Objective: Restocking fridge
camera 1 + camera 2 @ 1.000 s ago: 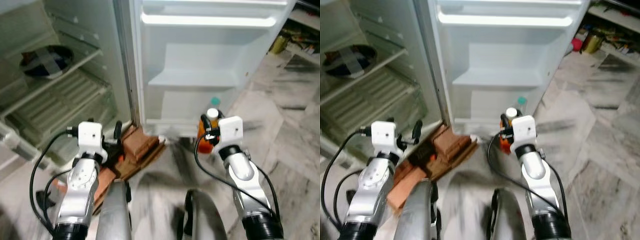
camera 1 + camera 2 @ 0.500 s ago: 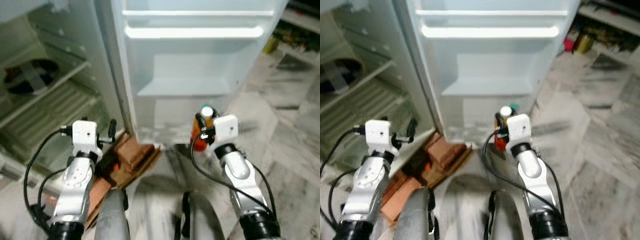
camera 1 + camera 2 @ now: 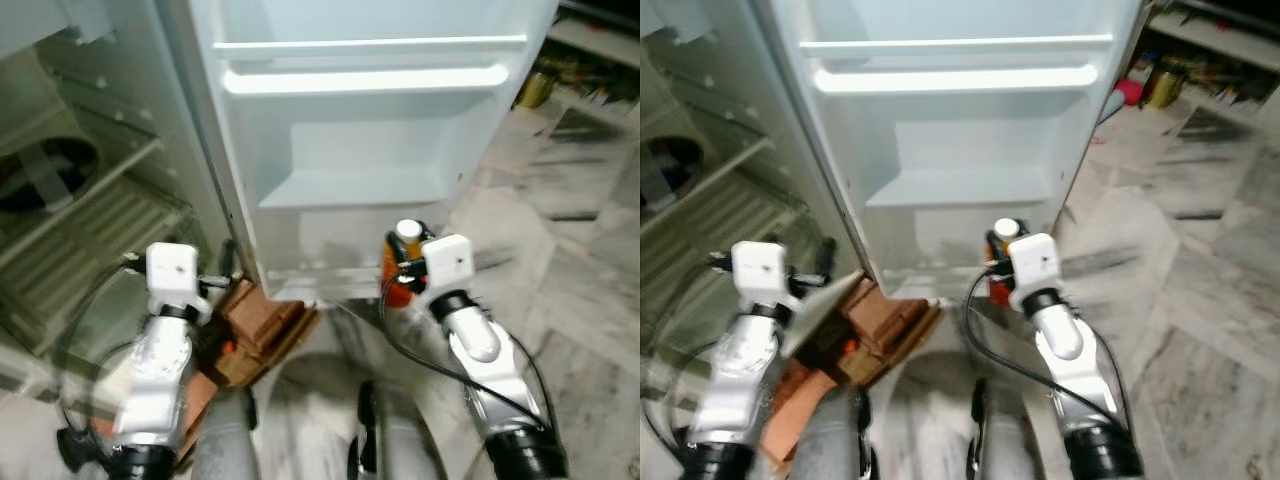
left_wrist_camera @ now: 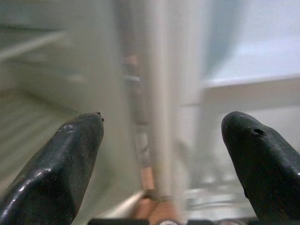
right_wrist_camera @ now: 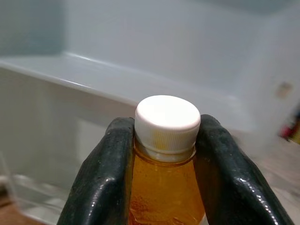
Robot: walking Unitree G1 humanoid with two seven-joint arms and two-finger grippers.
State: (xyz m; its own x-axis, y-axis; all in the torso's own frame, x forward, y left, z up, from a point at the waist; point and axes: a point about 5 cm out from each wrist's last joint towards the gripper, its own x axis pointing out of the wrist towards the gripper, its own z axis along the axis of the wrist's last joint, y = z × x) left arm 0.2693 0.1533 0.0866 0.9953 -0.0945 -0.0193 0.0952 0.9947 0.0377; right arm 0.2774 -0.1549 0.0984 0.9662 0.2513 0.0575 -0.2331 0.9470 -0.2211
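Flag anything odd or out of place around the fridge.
A pile of red bricks lies on the floor at the foot of the open fridge door, odd for a kitchen. The bottle sits upright, capped, in the right gripper; nothing spilled.

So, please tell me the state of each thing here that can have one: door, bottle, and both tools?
Fridge door: open, its shelves bare but for a teal-capped bottle.
Bottle: capped, upright, filled with orange liquid, held at the neck.
Right tool: shut on the bottle, in front of the lower door shelf.
Left tool: open, holding nothing, near the door's hinge edge.
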